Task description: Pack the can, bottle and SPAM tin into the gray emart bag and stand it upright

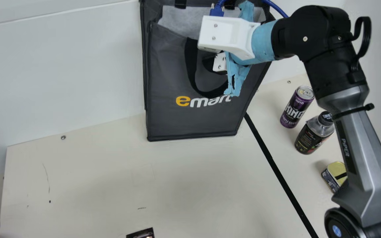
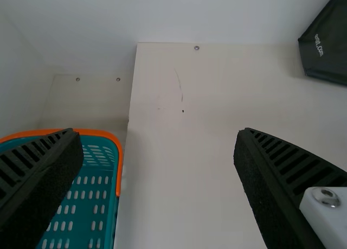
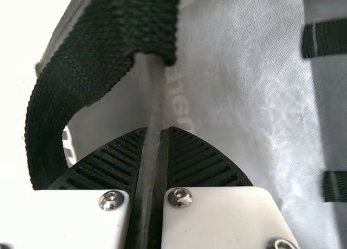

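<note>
Three goods stand in a line on the cream tabletop (image 1: 88,178), outside the bag, on the right of the main view: a tall purple drink can (image 1: 293,110), a clear bottle with a dark label and black cap (image 1: 311,135), and a squat SPAM tin with a gold lid (image 1: 331,181), partly hidden by the right arm. The can is nearest the bag, the bottle just beside it, the tin farther along.

The dark gray fabric emart bag (image 1: 190,119) stands upright near the white wall (image 1: 61,76), its mouth open on a pale lining. At its upper front is the right gripper (image 1: 219,62), well apart from all three goods. The right wrist view shows its black ribbed fingers (image 3: 203,162) closed on the thin edge of a bag panel, with the black woven handle (image 3: 46,135) looping beside them.

The left gripper (image 2: 160,134) is wide open with nothing between its fingers; near it sits a teal perforated basket with an orange rim (image 2: 116,151).
</note>
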You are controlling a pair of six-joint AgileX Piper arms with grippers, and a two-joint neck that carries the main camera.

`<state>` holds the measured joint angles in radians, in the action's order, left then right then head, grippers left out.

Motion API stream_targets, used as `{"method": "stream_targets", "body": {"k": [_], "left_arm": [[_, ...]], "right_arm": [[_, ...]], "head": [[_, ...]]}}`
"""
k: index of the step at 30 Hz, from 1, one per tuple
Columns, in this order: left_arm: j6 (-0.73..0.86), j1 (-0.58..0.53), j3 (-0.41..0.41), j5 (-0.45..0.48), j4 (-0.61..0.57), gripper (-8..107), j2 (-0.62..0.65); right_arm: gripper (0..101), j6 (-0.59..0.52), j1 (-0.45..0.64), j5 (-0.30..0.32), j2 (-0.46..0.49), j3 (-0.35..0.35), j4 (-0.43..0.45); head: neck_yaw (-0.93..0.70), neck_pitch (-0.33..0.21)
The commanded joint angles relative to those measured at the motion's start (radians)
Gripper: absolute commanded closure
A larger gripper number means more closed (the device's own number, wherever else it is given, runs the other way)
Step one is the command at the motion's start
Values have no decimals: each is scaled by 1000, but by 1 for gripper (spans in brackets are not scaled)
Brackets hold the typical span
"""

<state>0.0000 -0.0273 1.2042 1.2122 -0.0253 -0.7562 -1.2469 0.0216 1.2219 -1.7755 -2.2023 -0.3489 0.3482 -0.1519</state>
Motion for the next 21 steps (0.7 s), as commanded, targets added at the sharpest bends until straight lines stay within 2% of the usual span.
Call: {"method": "stream_targets", "body": {"k": [1, 21], "left_arm": [[0, 0, 0, 0, 0, 9, 0], [0, 0, 0, 0, 0, 9, 0]], "right_arm": [[101, 3, -5, -2, 17, 8, 7], [101, 13, -83, -2, 209, 113, 62]], "head": [[1, -23], [1, -23]]}}
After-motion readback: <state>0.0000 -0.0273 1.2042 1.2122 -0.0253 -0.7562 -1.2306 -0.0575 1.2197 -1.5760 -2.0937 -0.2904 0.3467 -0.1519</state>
